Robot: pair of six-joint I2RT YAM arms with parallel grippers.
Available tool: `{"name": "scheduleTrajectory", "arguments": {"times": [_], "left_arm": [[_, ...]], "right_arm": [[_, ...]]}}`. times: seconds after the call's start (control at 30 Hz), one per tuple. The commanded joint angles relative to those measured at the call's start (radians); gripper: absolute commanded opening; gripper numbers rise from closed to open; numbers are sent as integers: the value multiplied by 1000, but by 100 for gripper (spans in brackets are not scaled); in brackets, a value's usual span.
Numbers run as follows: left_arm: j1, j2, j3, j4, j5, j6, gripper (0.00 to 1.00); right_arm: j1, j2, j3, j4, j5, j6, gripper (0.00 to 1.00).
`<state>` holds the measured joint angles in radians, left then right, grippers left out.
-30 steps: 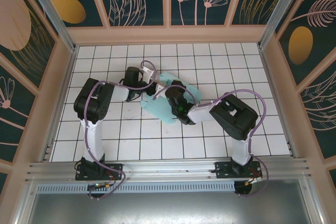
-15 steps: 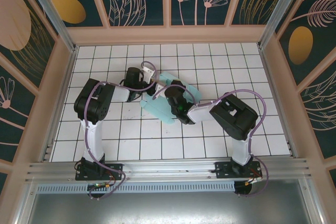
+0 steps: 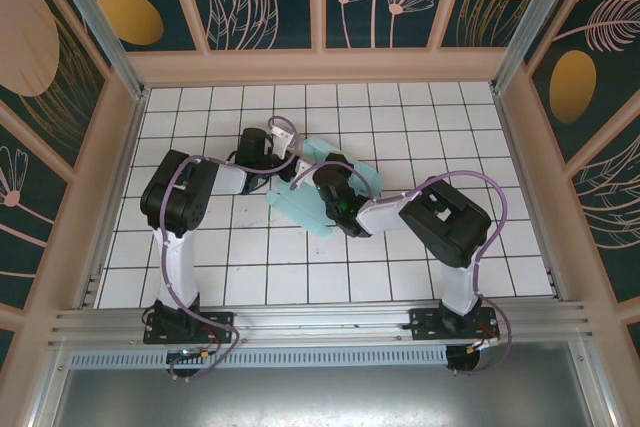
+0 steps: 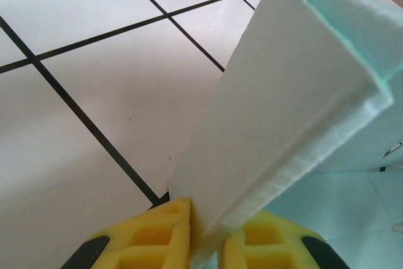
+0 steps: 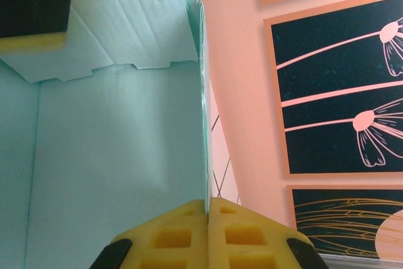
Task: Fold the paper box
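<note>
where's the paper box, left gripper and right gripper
paper box point(image 3: 305, 211), top view, its near-left aqua panel
left gripper point(image 4: 214, 218), left wrist view, between yellow fingertips pinching a card wall
right gripper point(image 5: 206, 205), right wrist view, between closed yellow fingertips

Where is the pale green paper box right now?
In the top view the paper box is near the middle of the tiled table, between the left gripper and the right gripper, each pinching one of its walls.

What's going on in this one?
A paper box of mint card lies in the middle of the tiled table and looks only partly folded. The left gripper pinches the edge of a doubled-over flap. The right gripper is shut on a thin upright wall of the same box.
</note>
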<state>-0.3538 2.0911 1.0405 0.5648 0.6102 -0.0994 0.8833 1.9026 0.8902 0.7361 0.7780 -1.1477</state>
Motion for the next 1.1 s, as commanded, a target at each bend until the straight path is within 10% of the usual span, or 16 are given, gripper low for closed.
{"name": "scheduleTrajectory", "arguments": {"times": [0.0,0.2,0.33,0.57,1.07], "left_arm": [[-13,-55,3,53,54,-11,10],[-19,-70,-27,86,53,23,7],[-19,-67,-35,90,22,30,2],[-19,-63,-29,75,-24,23,6],[-18,-84,-58,102,-95,6,5]], "right_arm": [[16,5,12,-61,-53,40,0],[17,-3,20,-63,-46,63,4],[19,-48,56,-175,-87,178,38],[16,-173,69,-348,-227,394,66],[-195,-530,11,-381,-799,1089,69]]}}
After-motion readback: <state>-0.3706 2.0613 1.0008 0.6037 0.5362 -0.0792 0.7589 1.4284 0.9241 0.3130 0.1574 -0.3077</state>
